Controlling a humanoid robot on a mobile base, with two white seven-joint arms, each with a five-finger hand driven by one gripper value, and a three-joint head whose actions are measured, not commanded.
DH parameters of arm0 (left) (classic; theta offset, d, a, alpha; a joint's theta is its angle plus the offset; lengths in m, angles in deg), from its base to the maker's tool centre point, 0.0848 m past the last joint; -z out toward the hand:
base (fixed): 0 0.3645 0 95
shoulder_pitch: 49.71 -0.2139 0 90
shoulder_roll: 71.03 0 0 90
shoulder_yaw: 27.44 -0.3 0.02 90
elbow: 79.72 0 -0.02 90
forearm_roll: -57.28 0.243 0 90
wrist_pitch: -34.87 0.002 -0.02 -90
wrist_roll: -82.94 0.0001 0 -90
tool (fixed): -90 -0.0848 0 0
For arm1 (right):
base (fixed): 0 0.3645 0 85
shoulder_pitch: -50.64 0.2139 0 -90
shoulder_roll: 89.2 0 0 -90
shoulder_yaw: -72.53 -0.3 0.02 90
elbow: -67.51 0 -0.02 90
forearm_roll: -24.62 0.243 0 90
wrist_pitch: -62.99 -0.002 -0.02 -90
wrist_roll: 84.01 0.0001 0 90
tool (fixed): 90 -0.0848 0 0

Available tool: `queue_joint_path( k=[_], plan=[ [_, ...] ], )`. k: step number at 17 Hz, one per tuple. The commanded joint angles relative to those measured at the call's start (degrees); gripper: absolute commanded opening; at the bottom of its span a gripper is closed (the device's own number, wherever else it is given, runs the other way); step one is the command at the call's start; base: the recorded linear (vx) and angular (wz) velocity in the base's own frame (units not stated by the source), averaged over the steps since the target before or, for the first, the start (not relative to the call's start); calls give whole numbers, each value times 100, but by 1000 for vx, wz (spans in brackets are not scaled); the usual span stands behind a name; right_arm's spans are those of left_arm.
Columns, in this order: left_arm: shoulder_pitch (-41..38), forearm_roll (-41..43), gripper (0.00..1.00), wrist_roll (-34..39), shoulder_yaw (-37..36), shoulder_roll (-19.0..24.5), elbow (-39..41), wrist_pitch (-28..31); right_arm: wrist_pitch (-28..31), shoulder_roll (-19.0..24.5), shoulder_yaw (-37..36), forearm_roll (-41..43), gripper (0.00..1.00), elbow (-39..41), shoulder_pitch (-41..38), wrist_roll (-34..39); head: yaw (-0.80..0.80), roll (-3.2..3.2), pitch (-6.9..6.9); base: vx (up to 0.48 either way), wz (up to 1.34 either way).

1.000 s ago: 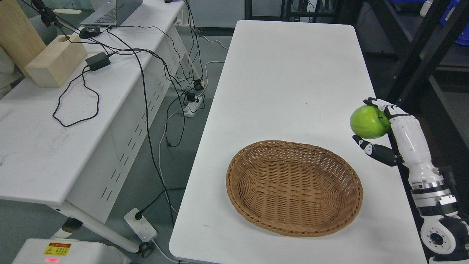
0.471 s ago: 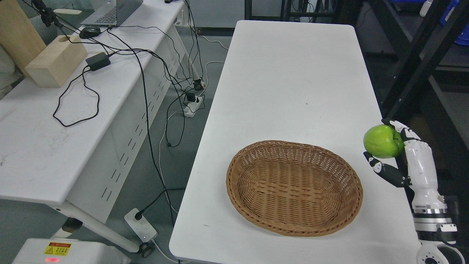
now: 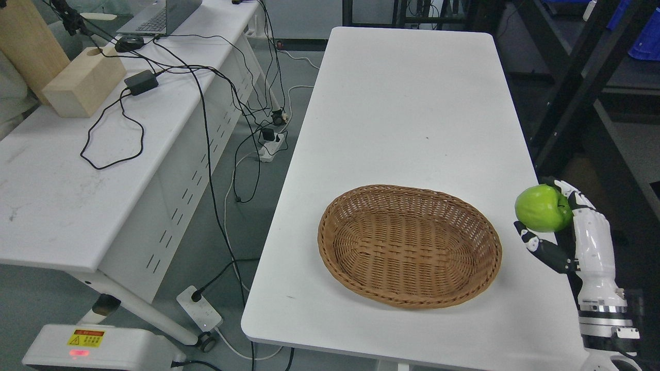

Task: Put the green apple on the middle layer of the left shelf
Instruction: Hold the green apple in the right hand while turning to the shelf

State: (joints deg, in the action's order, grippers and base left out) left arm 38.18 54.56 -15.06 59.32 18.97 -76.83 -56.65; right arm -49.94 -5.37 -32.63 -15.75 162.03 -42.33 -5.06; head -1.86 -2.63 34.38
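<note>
One hand shows in the head view, the right hand, coming up from the lower right corner on a white forearm; its fingers curl over the top and far side of the green apple while the dark thumb sits just below the fruit, so the apple is held in the hand, clear of any surface; the apple hangs at the right edge of the white worktop, beside and slightly above the level of the wicker basket; the basket is oval, brown, and holds nothing; it stands on the near half of the worktop, apart from the apple and the hand.

Left of the worktop, across a gap of grey floor, stands a second white worktop; on it lie a wooden block, a black power adapter with looping black cables, a mouse and a laptop at the far end; a power strip lies on the floor below, with another farther back; dark shelf frames rise at the right, behind the hand.
</note>
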Motion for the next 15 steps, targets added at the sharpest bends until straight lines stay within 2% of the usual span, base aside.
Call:
queue_joint_path(
  k=[1,15],
  plan=[
    [-1,0,100,0,-1,100,0,3,-1,292,-120,2,0,5,-63,-3,0,0,0,-155,0],
    [-1,0,100,0,-1,100,-8,12,-1,300,-119,2,0,-12,-89,-56,0,0,0,-265,-57]
  ],
)
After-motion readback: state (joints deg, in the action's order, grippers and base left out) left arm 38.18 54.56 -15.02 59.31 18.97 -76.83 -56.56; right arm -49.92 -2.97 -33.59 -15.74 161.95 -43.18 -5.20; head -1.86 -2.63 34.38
